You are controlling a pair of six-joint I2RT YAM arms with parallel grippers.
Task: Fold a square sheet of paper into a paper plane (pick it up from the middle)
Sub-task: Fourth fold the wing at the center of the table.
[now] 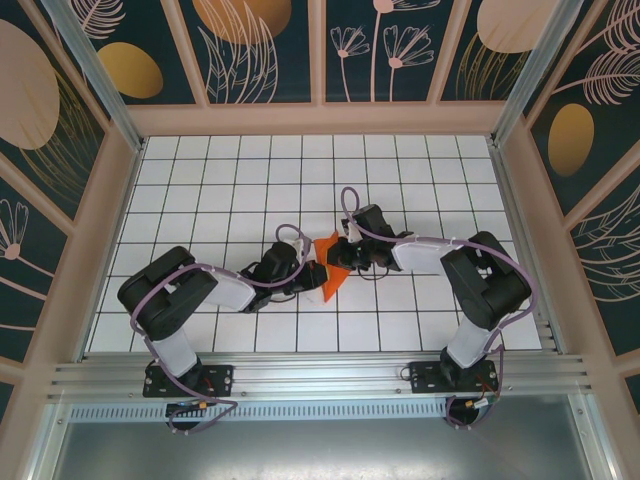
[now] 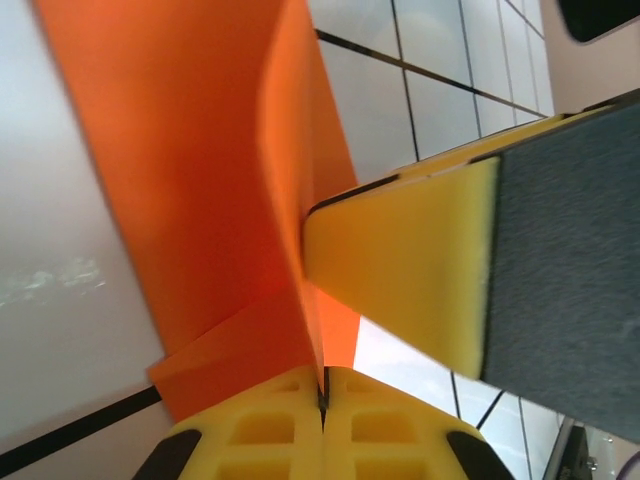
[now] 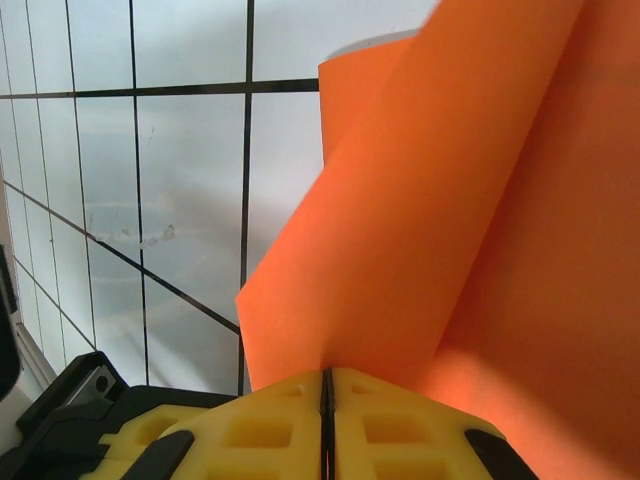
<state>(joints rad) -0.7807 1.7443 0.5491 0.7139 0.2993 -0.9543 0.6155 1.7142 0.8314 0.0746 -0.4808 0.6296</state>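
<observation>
While the left jaws and the right jaws are each clamped tight on the square sheet of paper [image 1: 330,268], which stands part-folded between them over the counter [image 1: 200,180], pulling apart unevenly could tear it or drag the crease askew

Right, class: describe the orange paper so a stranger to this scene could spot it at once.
Start at the white grid-tiled table. Near its middle the left gripper and right gripper meet, both pinching a thin bright orange sheet of paper. Its vivid orange and bent shape set it apart from the flat table and black arms.
</observation>
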